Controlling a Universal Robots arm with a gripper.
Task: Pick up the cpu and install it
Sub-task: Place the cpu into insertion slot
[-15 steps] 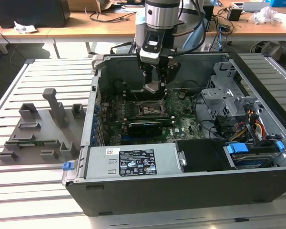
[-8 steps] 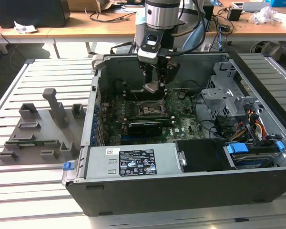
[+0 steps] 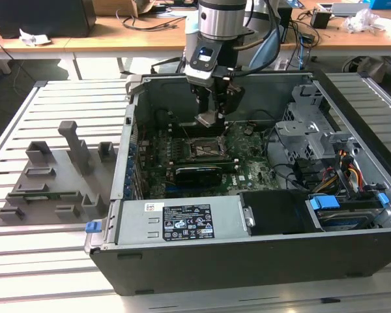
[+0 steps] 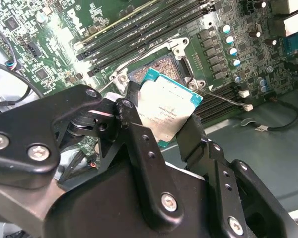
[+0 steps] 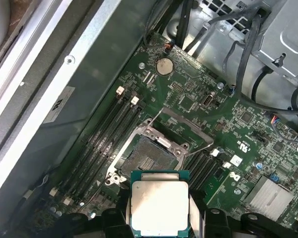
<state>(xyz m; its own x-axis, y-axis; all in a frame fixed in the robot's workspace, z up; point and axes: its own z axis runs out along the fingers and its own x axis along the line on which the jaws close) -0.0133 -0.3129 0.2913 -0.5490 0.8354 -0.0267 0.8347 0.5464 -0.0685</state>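
second wrist view puts the cpu between two black fingers, which pinch it by opposite edges with its silvery top facing the camera. the gripper is closed on the chip and carries nothing else. the chip looks square, so no long axis matters here. what matters is how its edges line up with the socket.

in the first wrist view the cpu sits clamped in front of the lens. the open socket lies just beyond its leading edge, with the dark contact field bare. the chip overlaps only the near rim of the socket's metal frame, so i judge it to be offset to one side rather than centred above the socket. the socket's frame also appears turned relative to the chip's edges, though the camera angle may account for some of that.

in the exterior view the cpu hangs under the gripper, clear of the board. it is on the far-wall side of the socket, with air visible between them. the chip seems slightly tilted there.

around the socket run the memory slots on the green motherboard. the long black card lies just past the socket on the camera side, inside the open computer case.
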